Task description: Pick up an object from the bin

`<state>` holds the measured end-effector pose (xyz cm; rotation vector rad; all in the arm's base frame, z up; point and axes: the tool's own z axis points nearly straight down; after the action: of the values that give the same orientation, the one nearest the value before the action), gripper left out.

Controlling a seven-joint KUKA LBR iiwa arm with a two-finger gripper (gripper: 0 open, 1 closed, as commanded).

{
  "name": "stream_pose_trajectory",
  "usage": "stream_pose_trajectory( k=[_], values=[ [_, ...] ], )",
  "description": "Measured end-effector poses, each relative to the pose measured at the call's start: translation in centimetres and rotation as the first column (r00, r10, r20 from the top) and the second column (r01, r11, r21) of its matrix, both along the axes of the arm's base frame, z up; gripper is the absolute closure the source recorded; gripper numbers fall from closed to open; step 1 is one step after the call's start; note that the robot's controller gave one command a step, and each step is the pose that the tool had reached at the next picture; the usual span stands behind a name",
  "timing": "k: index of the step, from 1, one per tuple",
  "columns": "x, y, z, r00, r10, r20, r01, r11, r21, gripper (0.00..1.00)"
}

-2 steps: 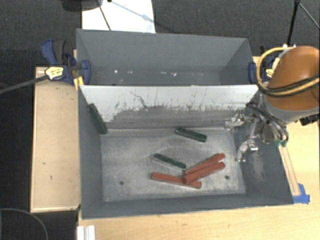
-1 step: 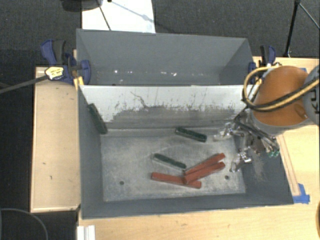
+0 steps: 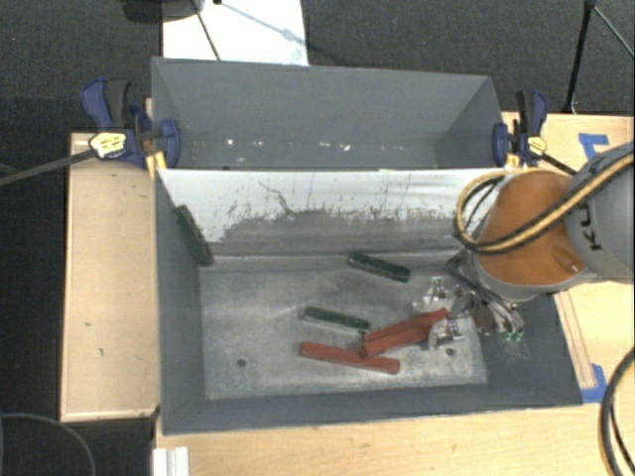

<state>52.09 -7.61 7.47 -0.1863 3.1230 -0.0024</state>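
Red-brown bar (image 3: 397,336), laid tilted at the front right of the bin (image 3: 238,296), touching a second red-brown bar (image 3: 349,356), its right end at the gripper (image 3: 444,323), whose state cannot be told: if gripped so far off-centre, it could be tipped out and dropped.

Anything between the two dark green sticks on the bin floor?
No. In the camera view, only bare bin floor separates the upper green stick from the lower green stick.

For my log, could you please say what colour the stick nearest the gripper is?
The stick is reddish brown; camera view.
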Motion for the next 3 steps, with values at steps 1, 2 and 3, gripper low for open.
stream_pose_trajectory(
  k=[1, 2, 3],
  values=[
    [0.0, 0.0, 0.0, 1.0, 0.002, 0.0, -0.002, 1.0, 0.0, 1.0],
    [-1.1, -0.4, 7.9, 1.0, -0.021, -0.016, 0.021, 1.0, 0.002, 0.0],
    [-1.6, -0.8, 14.7, 0.999, -0.039, -0.015, 0.039, 0.999, 0.002, 0.0]
  ],
)
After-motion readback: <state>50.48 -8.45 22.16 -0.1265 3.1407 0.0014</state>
